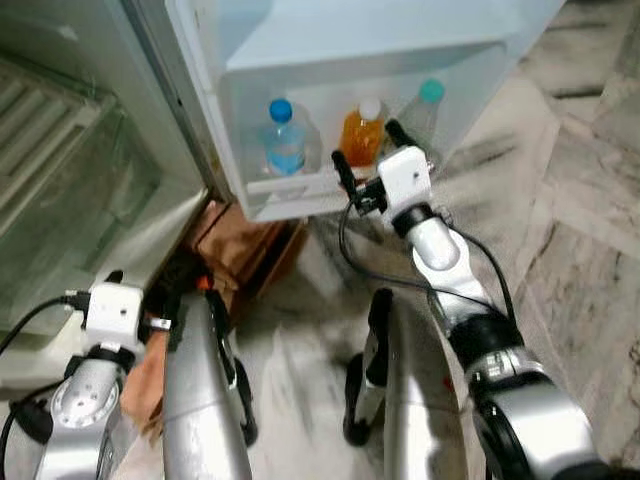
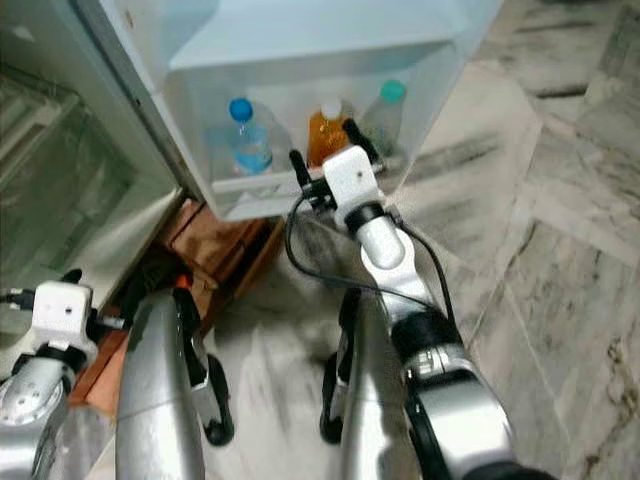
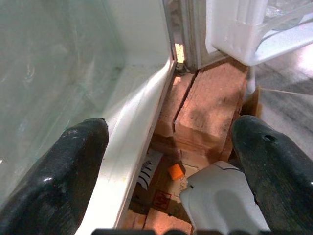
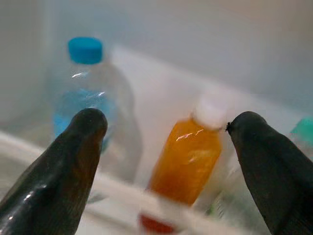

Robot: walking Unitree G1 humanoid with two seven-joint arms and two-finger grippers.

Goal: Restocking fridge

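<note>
The open fridge door holds a shelf (image 1: 300,185) with three bottles. A clear water bottle with a blue cap (image 1: 285,140) stands at its left, an orange juice bottle with a white cap (image 1: 362,133) in the middle, and a clear bottle with a teal cap (image 1: 422,112) at the right. My right gripper (image 1: 366,152) is open just in front of the shelf, its fingers either side of the orange bottle (image 4: 188,156) without touching it. My left gripper (image 3: 171,161) is open and low beside the fridge's bottom edge.
Brown cardboard boxes (image 1: 245,245) sit on the floor under the door, close to the fridge base (image 3: 142,112). The fridge interior with a glass drawer (image 1: 70,190) is at the left. Marble floor (image 1: 570,230) stretches to the right. My own legs (image 1: 200,390) stand below.
</note>
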